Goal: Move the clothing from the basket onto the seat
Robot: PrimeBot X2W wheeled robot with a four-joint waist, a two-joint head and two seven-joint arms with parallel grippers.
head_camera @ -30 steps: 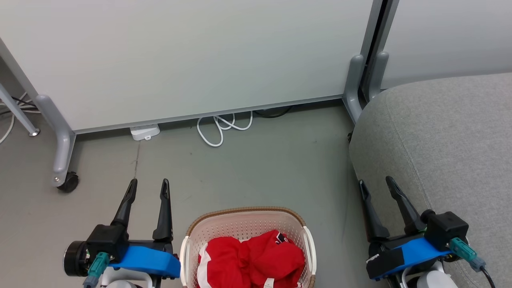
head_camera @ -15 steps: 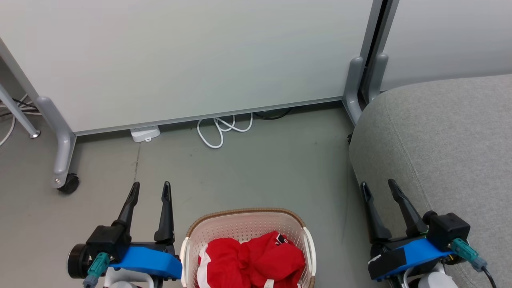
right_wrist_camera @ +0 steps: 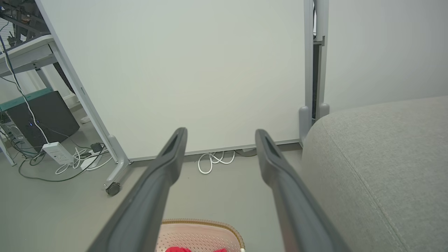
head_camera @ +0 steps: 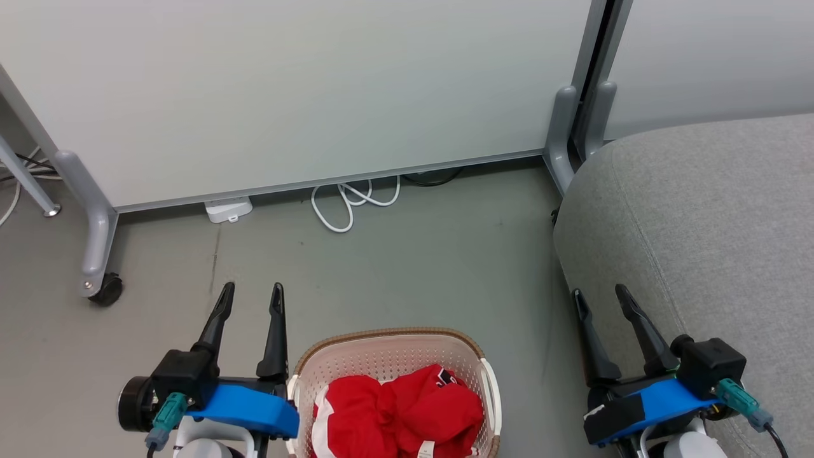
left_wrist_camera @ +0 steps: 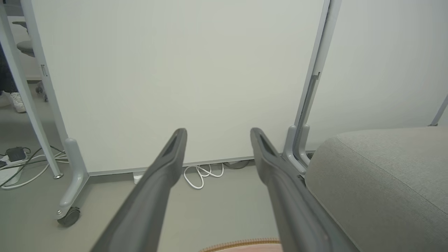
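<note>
Crumpled red clothing (head_camera: 397,413) fills the basket (head_camera: 388,346) beside the grey seat (head_camera: 699,222).

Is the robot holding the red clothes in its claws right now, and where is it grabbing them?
No, nothing is held. The left claw and the right claw are both open and empty. The red clothing lies in the basket.

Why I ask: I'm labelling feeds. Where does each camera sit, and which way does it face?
Head view: on the head, looking down at basket, clothing, seat; left end effector and right end effector show.
Left wrist view: left wrist, facing the partition; own fingers show.
Right wrist view: right wrist, facing the same partition; own fingers show.
Shared: both wrist views catch the seat.
</note>
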